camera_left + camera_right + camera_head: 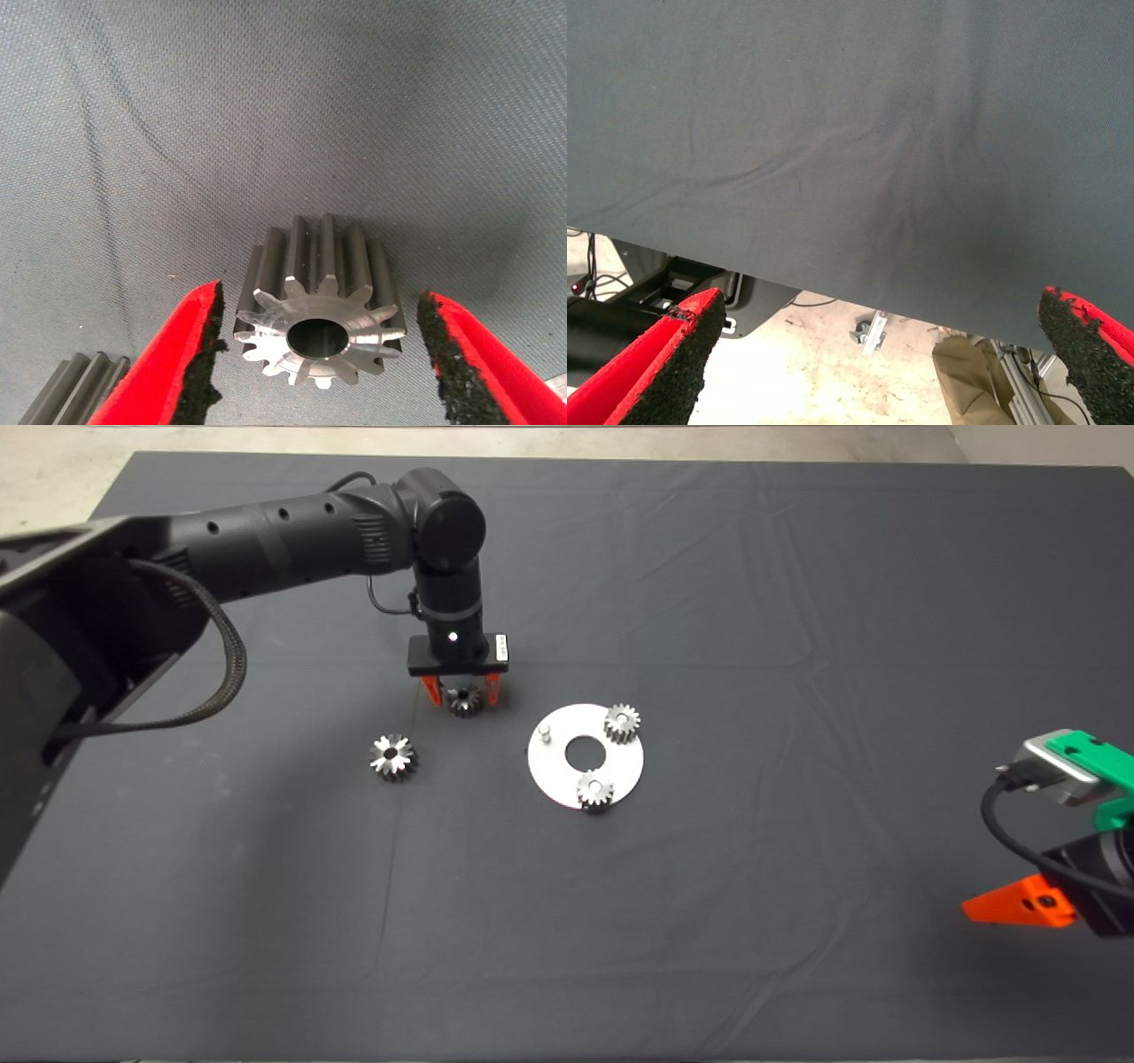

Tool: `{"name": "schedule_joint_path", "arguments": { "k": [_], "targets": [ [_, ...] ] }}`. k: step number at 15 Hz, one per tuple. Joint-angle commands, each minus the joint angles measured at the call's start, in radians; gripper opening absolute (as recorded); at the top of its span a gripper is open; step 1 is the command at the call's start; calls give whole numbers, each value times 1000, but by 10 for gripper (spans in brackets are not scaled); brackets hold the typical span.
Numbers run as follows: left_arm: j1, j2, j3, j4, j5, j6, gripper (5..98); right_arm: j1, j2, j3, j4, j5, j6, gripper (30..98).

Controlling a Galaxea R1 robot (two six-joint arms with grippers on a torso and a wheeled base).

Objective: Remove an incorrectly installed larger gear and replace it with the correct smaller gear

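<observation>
The left gripper stands over the smaller gear on the mat, fingers apart on both sides; the larger gear lies near; the right gripper waits at the edge, fingers apart.

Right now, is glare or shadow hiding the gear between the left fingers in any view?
Head view: the left gripper and wrist shade the smaller gear, so it looks dark, while the round plate glares white. Left wrist view: the gear's face is evenly lit, bore and teeth sharp, only the near fingers are soft.
</observation>
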Motion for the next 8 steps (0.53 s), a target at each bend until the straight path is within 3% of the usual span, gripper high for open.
{"name": "schedule_joint_path", "arguments": {
  "k": [1,8],
  "targets": [
    [-20,0,-2,0,9,-2,550,18,3,-3,33,-94,4,934],
    [-20,-1,-2,-1,9,-2,450,20,4,-3,33,-94,4,934]
  ]
}}
